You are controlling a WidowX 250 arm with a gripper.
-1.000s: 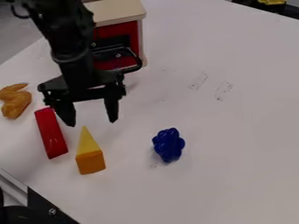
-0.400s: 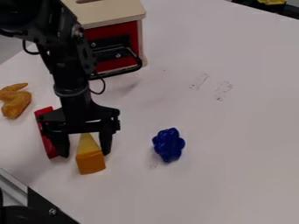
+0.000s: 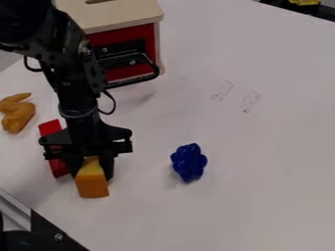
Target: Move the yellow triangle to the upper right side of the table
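Because the yellow triangle (image 3: 91, 185) must be carried to the upper right of the table (image 3: 262, 162), the gripper (image 3: 92, 175) pinches it from both sides at its narrower part, leaving the broad orange end exposed. The triangle sits at the table's lower left, beside the red block (image 3: 50, 128); contact between finger and block cannot be confirmed. Lift before sideways travel, to avoid dragging that block.

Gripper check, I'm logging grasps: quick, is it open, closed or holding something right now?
Gripper: closed on the yellow triangle, one finger on either side of it.
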